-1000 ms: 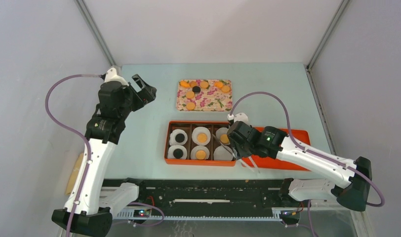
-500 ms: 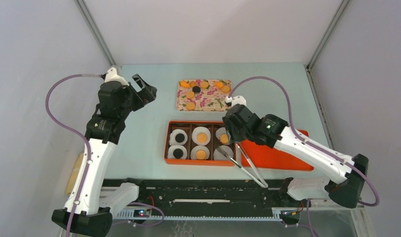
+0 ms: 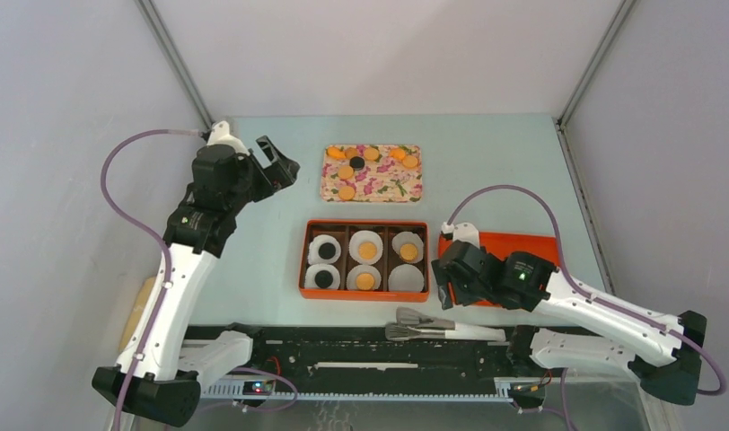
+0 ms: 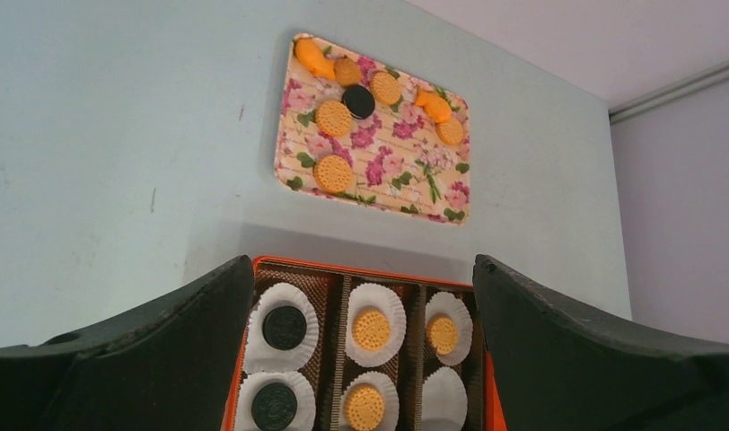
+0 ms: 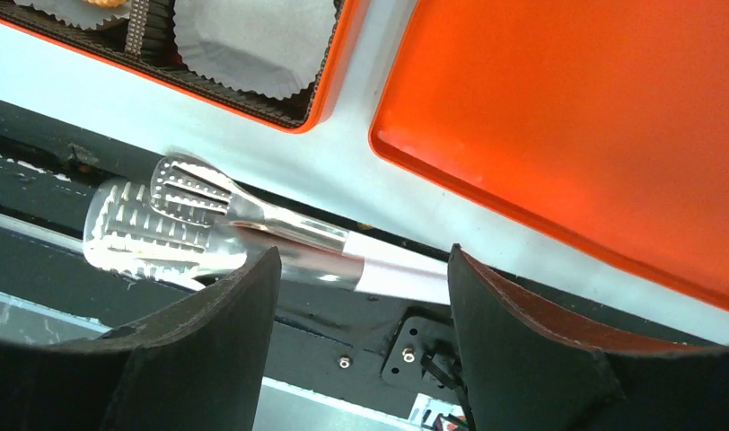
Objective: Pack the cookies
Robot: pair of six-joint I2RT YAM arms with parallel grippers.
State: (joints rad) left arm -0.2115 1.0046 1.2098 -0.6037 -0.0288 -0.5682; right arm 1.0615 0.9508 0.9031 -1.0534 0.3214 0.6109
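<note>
Five cookies (image 3: 367,251) sit in white paper cups (image 3: 406,279) inside the orange box (image 3: 364,295); the near-right cup holds none. More cookies lie on the floral tray (image 3: 388,186) behind the box. Half a second ago the right gripper (image 3: 443,287) carried the tongs (image 3: 421,324) over the box. Now the tongs lie alone on the black rail (image 3: 343,346), and the gripper is drawn back over the orange lid (image 3: 522,244). The left gripper (image 3: 280,162) has shifted a little toward the tray.

From the left wrist, its fingers are spread wide and hold nothing, above the table left of the tray.

From the right wrist, the fingers are also spread apart; the tongs lie below them, not pinched.
</note>
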